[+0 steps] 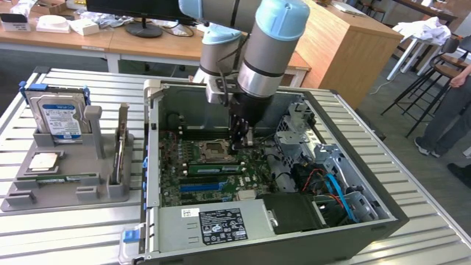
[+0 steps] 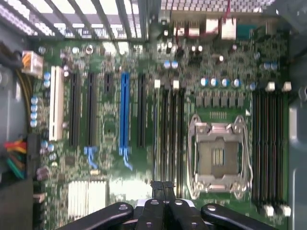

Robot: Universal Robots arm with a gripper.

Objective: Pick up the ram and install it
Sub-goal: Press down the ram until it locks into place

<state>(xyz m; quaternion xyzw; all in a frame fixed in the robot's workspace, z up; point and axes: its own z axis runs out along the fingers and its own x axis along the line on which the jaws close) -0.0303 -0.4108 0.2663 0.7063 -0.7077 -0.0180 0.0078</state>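
Observation:
The ram [image 1: 213, 168], a long green stick, lies along the memory slots of the motherboard [image 1: 184, 190], just beside the empty processor socket [image 1: 213, 149]. In the wrist view it is a thin edge in the slot row [image 2: 156, 139] beside the socket [image 2: 218, 158]. My gripper [image 1: 243, 144] reaches down into the open computer case, over one end of those slots. Its fingertips are pressed together with nothing between them [image 2: 163, 186]. Whether they touch the ram I cannot tell.
The case walls [image 1: 151, 138], a drive cage [image 1: 294, 124] and cables [image 1: 335, 185] close in around the arm. A grey holder [image 1: 66, 190] at the exterior view's left carries a hard drive [image 1: 60, 116], a square silver chip [image 1: 44, 161] and an upright card [image 1: 120, 146]. A person's legs [image 1: 442, 121] stand at the right.

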